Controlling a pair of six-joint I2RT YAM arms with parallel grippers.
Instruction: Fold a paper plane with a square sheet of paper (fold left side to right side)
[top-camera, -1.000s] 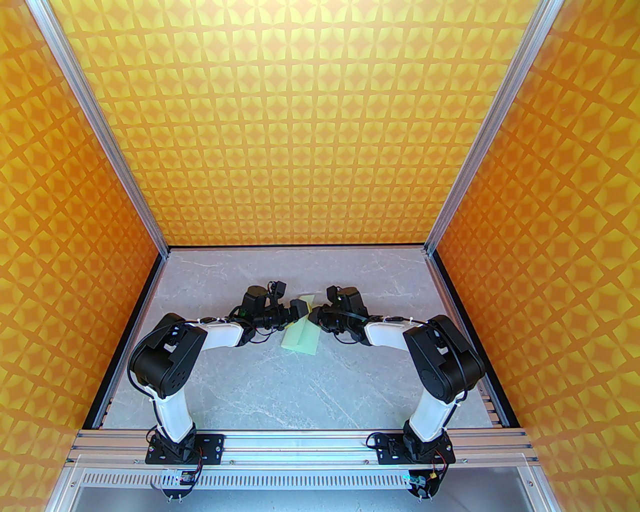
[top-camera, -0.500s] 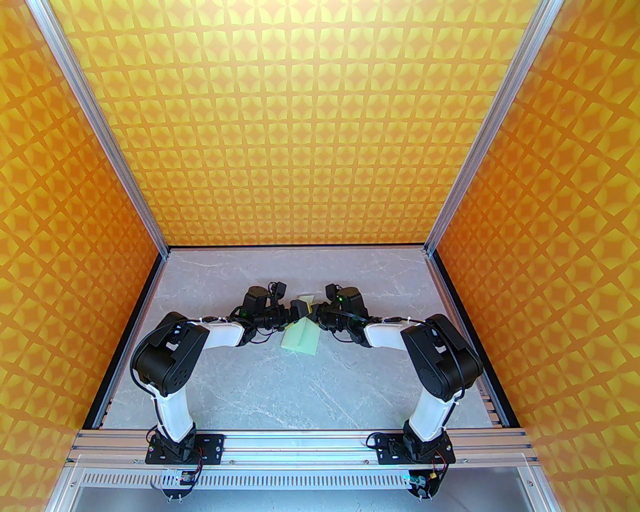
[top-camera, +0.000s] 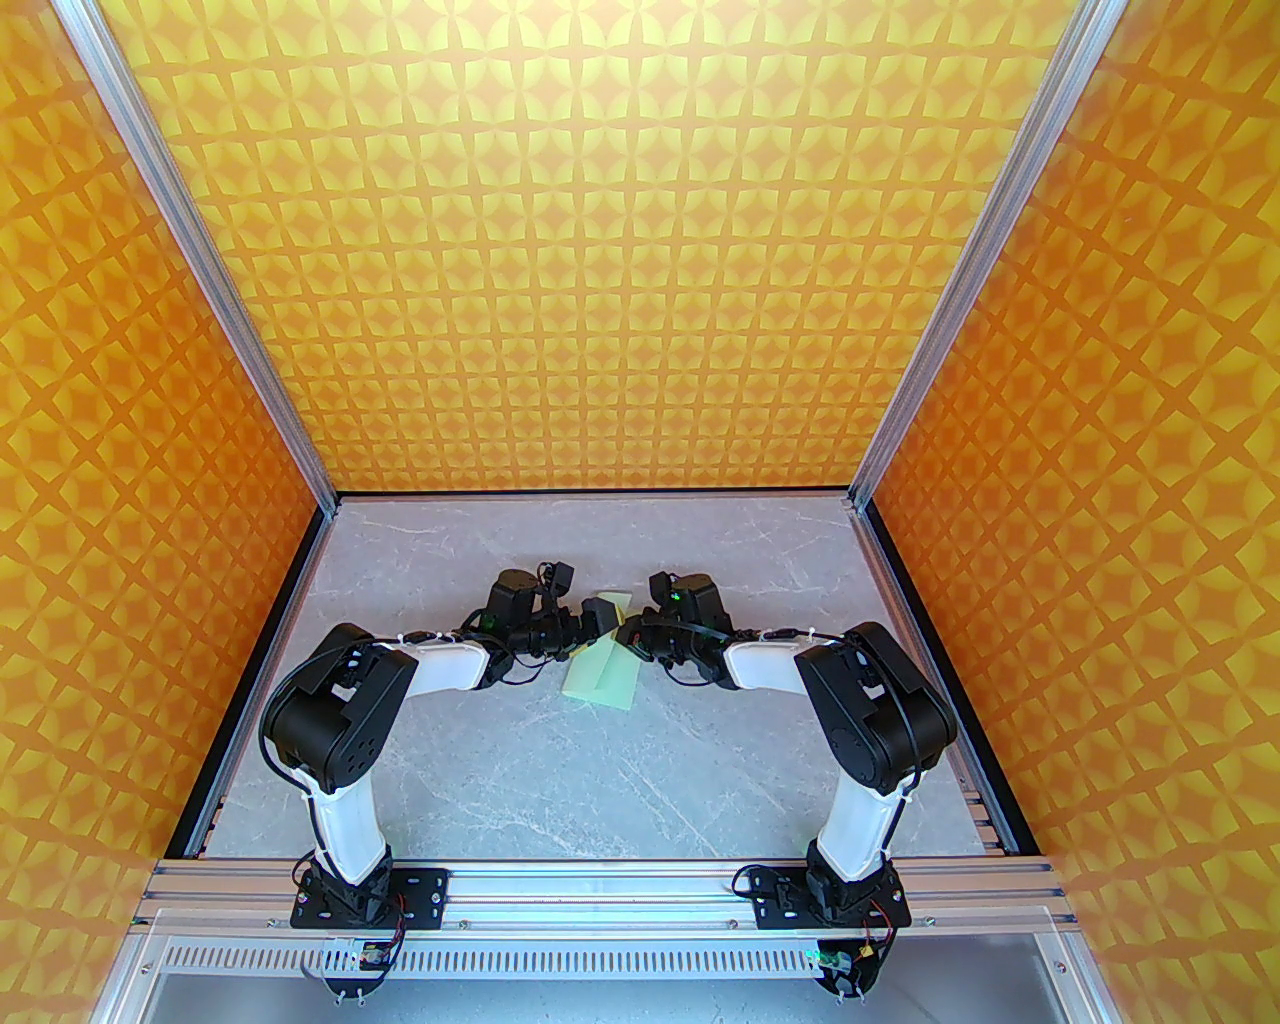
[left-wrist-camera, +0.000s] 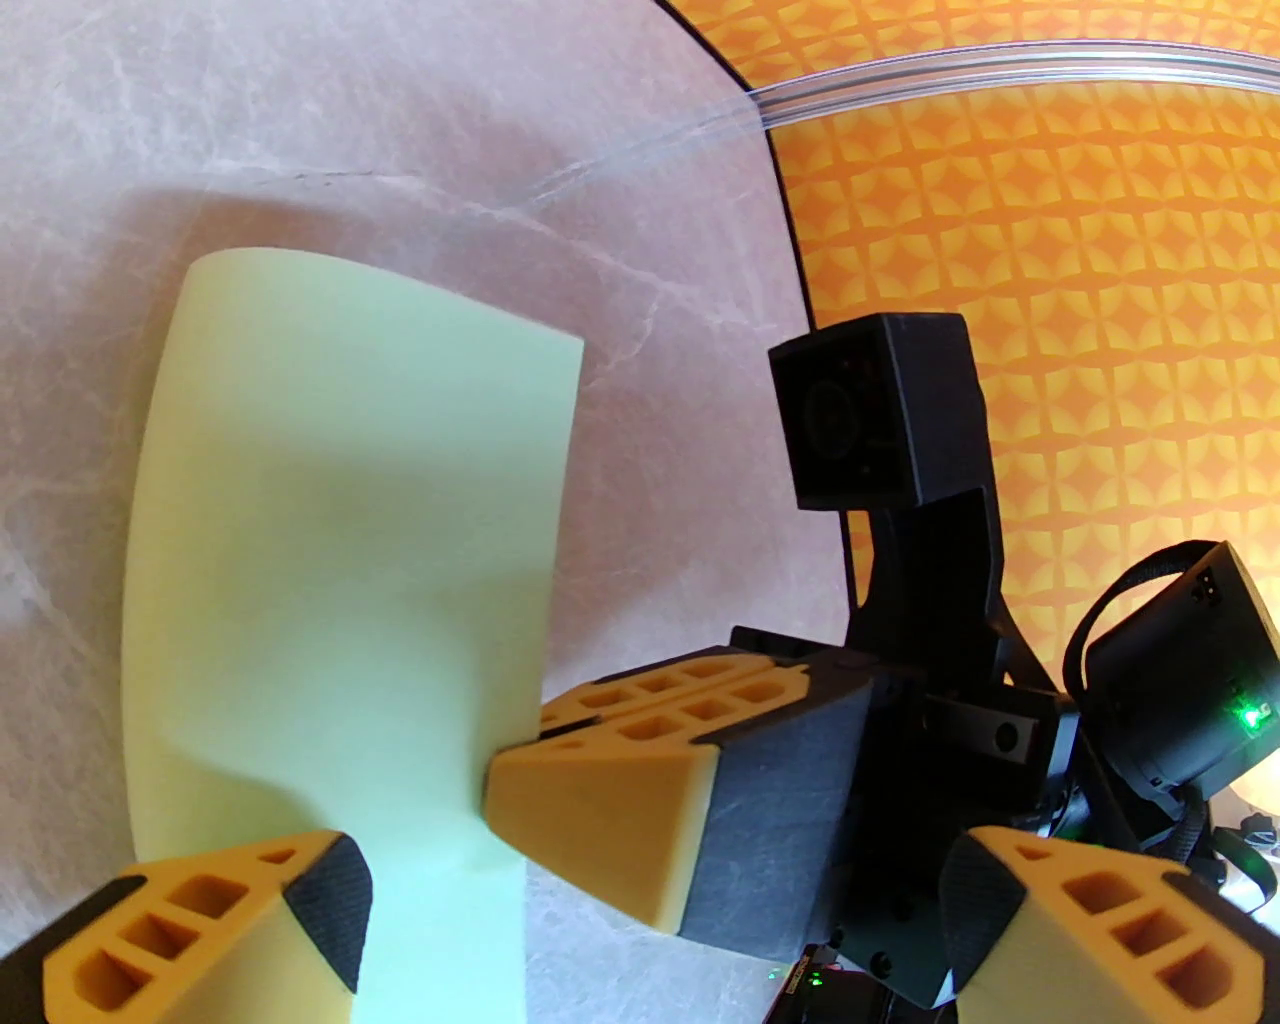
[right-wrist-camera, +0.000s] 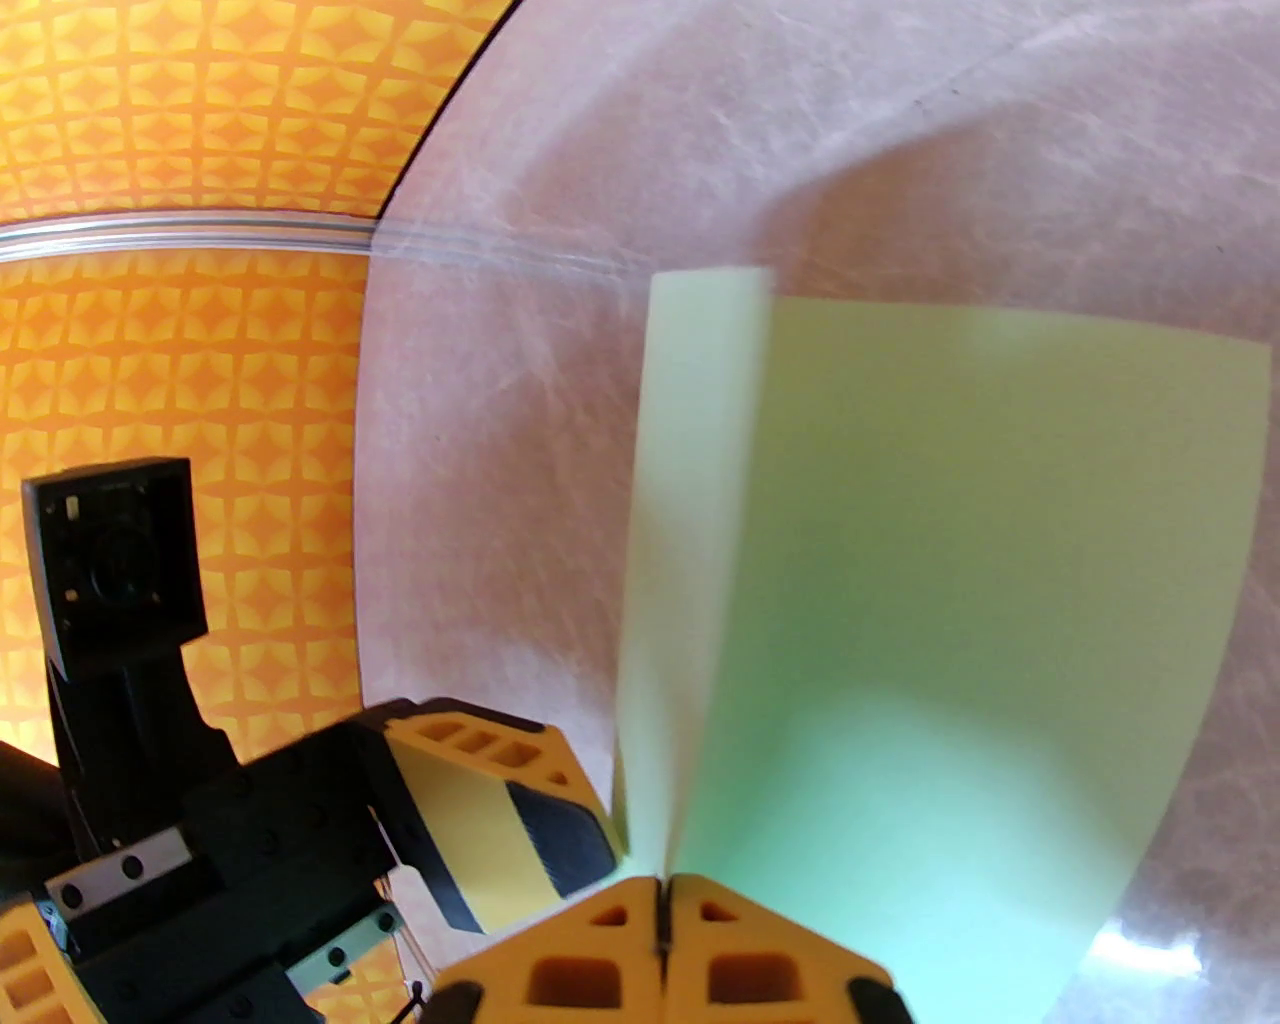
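Note:
The sheet of paper (top-camera: 602, 676) is pale mint green and lies mid-table as a creased rectangle. In the right wrist view one narrow flap of the sheet (right-wrist-camera: 690, 500) stands up from the flat part. My right gripper (right-wrist-camera: 664, 905) is shut, and the sheet's near edge runs into the seam between its fingertips. In the left wrist view the sheet (left-wrist-camera: 340, 560) bulges upward where those orange fingers (left-wrist-camera: 600, 800) pinch it. My left gripper (left-wrist-camera: 650, 910) is wide open, one finger over the sheet and one past the right gripper. From above, the left gripper (top-camera: 598, 618) and right gripper (top-camera: 630, 636) meet over the sheet's far end.
The grey marble table (top-camera: 620, 780) is walled by orange patterned panels (top-camera: 600, 250) on three sides, with aluminium posts (top-camera: 905, 390) at the back corners. Both arm bases sit on the front rail (top-camera: 620, 885). Bare table lies between the sheet and the rail.
My right gripper has shut on the sheet's edge, and the right arm has leaned slightly left. The left arm has stayed still and open.

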